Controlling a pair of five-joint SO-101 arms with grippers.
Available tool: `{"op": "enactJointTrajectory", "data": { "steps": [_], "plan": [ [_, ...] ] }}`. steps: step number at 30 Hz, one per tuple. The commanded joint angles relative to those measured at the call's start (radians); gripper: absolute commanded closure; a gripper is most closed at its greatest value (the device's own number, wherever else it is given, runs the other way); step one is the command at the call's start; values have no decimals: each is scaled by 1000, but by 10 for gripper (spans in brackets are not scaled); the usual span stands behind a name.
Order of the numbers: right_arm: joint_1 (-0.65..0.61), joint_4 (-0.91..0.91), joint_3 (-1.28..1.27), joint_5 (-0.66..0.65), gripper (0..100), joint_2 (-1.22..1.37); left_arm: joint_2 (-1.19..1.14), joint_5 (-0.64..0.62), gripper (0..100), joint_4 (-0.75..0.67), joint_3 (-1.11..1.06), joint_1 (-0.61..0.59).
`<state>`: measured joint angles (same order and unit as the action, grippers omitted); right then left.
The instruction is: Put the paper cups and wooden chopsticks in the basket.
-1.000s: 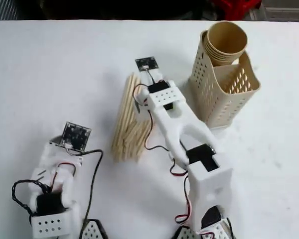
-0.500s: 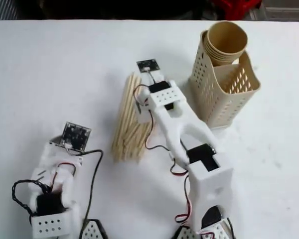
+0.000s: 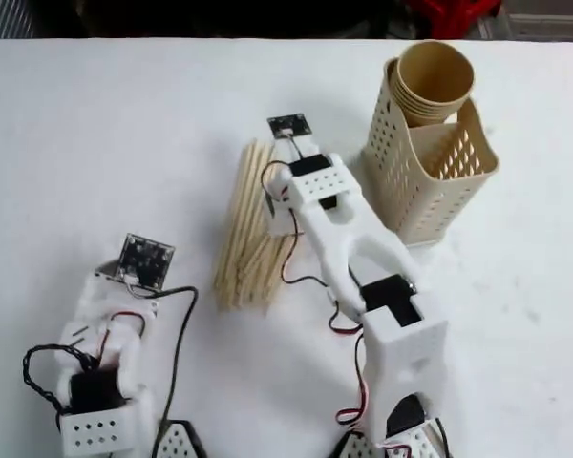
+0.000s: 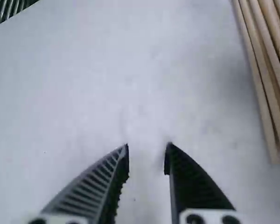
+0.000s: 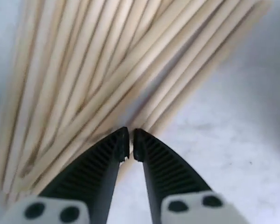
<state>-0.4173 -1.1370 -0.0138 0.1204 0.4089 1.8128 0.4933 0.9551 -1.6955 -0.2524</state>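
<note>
White surface (image 3: 95, 114) all around, with a dark room edge behind it. The right claw (image 5: 130, 140) hangs low over the pile of wooden chopsticks (image 5: 107, 70). Its tips are right at the near edge of the pile. Its two jaws are almost shut, with just a thin slit between them, and I see no stick held in there.

The basket (image 3: 430, 200) stands near, on the other side of this claw from the sticks. The paper cups (image 3: 432, 81) sit stacked in one pocket of it, so I think the cups are done and the sticks are what is left.

To do this step well, I think the claw should open wide first. Shut like this, it would only poke the pile. Then it should go down across the sticks near their middle — not at one end — so they do not tip and slide out. Some sticks cross over each other, so a small bunch is safer than a big one.

The left claw (image 4: 147, 156) sits partly open over the bare surface. The sticks lie off to its side, not touching it.
</note>
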Motion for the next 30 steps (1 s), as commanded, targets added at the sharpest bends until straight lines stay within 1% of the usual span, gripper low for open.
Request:
{"op": "enactJointTrajectory", "data": {
  "steps": [1, 3, 8, 14, 18, 23, 27, 30],
  "plan": [
    [39, -18, 3, 6, 963, -116, 7, 12, 857, 17, 3, 19],
    [47, -10, -23, 9, 954, -137, 7, 12, 857, 17, 3, 19],
    [39, 71, -112, 9, 871, -137, 7, 12, 857, 17, 3, 19],
    [39, 143, -163, 9, 865, -134, 7, 12, 857, 17, 3, 19],
    [36, 156, -143, 9, 864, -73, 7, 12, 857, 17, 3, 19],
    [5, 111, -48, 15, 864, 33, 7, 12, 857, 17, 3, 18],
    [-4, 58, 12, 126, 865, 62, 7, 12, 857, 17, 3, 18],
    [4, 39, 11, 143, 876, 82, 7, 12, 857, 17, 3, 16]
  ]
}}
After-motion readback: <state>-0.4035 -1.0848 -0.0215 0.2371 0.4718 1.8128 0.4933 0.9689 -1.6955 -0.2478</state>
